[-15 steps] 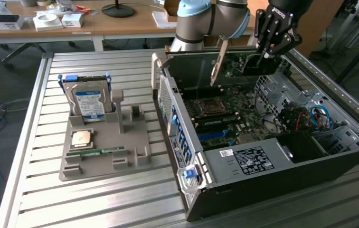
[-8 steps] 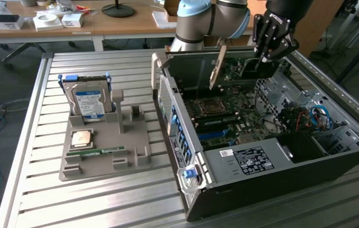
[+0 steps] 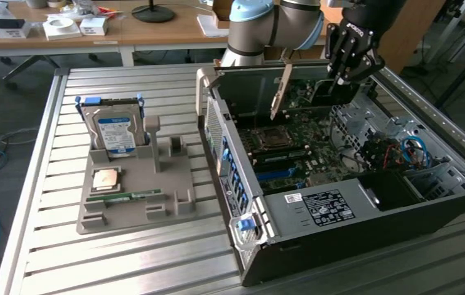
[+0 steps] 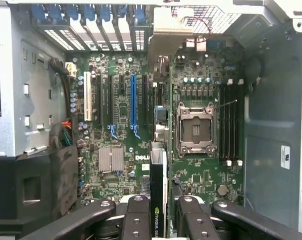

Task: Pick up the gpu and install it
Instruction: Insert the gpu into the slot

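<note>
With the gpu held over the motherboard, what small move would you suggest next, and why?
Probably shift the gpu sideways until its edge lines up over the blue slot: the pincer grips it above the motherboard, but it appears offset from that slot.

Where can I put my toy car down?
Bare silver slatted table nearer the camera than the grey holder tray, and beyond the blue-labelled hard drive. Crowded: the open black computer case, where the gripper holds the dark gpu card.
</note>
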`<move>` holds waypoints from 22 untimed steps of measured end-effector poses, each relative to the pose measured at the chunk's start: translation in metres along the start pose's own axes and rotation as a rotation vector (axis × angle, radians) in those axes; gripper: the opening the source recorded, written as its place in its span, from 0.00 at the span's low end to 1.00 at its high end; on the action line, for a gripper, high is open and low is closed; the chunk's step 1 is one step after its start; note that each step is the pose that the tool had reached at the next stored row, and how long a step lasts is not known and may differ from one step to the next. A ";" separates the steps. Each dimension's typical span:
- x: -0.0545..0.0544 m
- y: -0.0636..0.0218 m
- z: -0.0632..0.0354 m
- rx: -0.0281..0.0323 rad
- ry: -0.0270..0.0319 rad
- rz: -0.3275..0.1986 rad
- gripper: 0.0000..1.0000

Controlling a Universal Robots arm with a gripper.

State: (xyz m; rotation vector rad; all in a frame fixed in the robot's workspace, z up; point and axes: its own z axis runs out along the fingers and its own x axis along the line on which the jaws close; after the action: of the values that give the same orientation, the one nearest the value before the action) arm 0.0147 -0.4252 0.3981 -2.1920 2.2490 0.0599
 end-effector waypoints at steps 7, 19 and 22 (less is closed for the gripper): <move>0.000 0.0000 0.0005 0.0000 -0.0001 0.000 0.26; 0.001 0.0228 0.0016 0.0015 0.0001 0.000 0.26; 0.001 0.0228 0.0017 0.0015 -0.0001 0.000 0.26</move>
State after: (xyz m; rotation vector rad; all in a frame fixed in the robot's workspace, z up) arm -0.0081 -0.4252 0.3970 -2.1913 2.2482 0.0583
